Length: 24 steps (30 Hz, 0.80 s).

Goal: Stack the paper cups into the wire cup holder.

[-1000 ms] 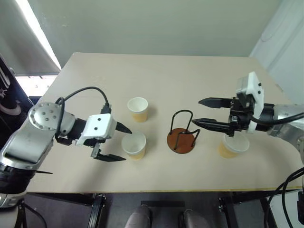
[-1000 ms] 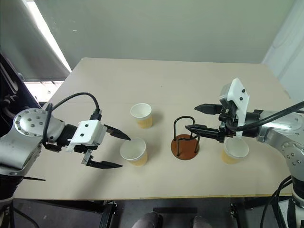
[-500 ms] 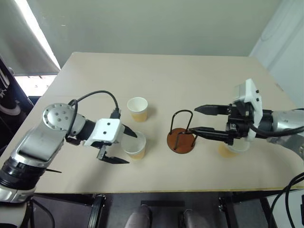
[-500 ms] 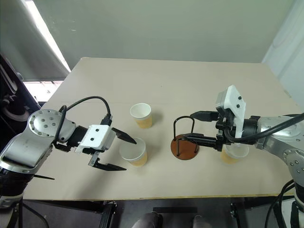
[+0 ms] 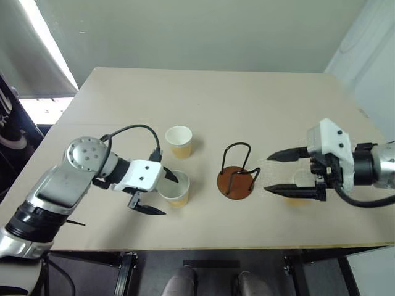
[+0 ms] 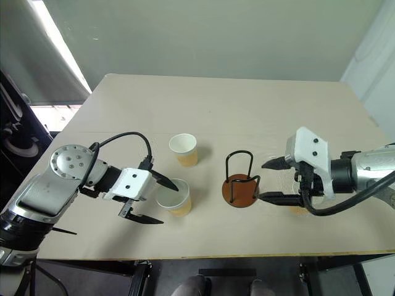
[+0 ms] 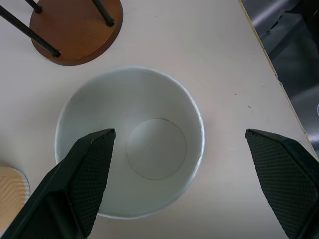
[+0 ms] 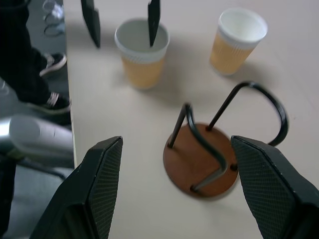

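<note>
- Left wrist view: the left gripper (image 7: 177,164) stands spread wide, one black finger (image 7: 79,174) inside the near tan paper cup (image 7: 130,142), nothing clenched yet.
- Right gripper (image 5: 279,172), lower right, is spread and empty over a third cup (image 5: 300,180); another cup (image 5: 179,141) stands mid-frame.
- Judged step: grasping; next, close on the rim, then carry to the brown-based wire cup holder (image 5: 236,180) at centre.
- Beige table (image 5: 210,98); grey wall (image 5: 203,31) behind.

Paper cups (image 5: 179,141) upright flanking wire cup holder (image 5: 237,176).
</note>
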### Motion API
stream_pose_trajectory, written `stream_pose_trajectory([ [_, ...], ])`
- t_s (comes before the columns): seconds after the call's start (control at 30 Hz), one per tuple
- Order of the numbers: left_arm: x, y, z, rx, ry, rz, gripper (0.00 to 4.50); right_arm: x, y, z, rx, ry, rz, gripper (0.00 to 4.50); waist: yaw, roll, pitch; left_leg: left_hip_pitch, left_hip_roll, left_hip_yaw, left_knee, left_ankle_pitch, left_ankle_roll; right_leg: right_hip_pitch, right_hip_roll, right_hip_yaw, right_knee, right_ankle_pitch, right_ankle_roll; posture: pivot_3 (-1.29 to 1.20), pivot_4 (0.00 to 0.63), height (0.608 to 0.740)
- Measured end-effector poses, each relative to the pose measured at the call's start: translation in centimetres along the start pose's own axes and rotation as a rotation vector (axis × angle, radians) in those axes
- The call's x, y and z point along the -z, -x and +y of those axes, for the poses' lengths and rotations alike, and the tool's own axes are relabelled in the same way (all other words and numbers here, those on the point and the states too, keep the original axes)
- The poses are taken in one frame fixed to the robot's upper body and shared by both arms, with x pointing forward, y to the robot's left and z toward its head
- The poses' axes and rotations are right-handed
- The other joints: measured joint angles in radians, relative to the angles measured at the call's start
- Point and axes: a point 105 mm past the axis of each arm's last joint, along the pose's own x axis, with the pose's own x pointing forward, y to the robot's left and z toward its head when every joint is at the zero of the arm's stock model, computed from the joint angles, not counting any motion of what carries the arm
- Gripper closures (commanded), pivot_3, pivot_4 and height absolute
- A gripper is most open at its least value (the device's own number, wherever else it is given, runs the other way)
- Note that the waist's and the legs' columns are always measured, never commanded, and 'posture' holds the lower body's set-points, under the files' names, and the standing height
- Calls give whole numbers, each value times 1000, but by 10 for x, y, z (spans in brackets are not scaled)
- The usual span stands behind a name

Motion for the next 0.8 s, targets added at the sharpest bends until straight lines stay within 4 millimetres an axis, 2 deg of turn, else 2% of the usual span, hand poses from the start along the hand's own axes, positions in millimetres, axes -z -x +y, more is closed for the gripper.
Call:
stream_pose_trajectory([
  [0.27,1,-7,-3,31,-9,4,0,1,2,-2,5,17,0,1007,0,0,0,0,0,0,0,0,0,0,0,0,0,0,0,0,150,740],
  [0.43,1,-8,-5,43,-22,6,1632,1,1,-3,6,15,-2,970,0,0,0,0,0,0,0,0,1,0,0,0,0,0,0,0,150,740],
  [0.67,0,-10,-5,47,-23,-4,4338,2,1,-2,3,7,0,970,0,0,0,0,0,0,1,0,1,0,0,0,0,0,0,0,150,740],
  [0.7,-1,-10,-4,47,-23,-7,4471,3,1,-2,3,5,0,970,0,0,0,0,0,0,1,0,1,0,0,0,0,0,0,0,150,740],
  [0.8,-1,-9,-4,51,-15,-10,4471,4,1,-2,2,1,1,970,0,0,0,0,0,0,1,1,1,0,0,0,0,0,1,0,150,740],
])
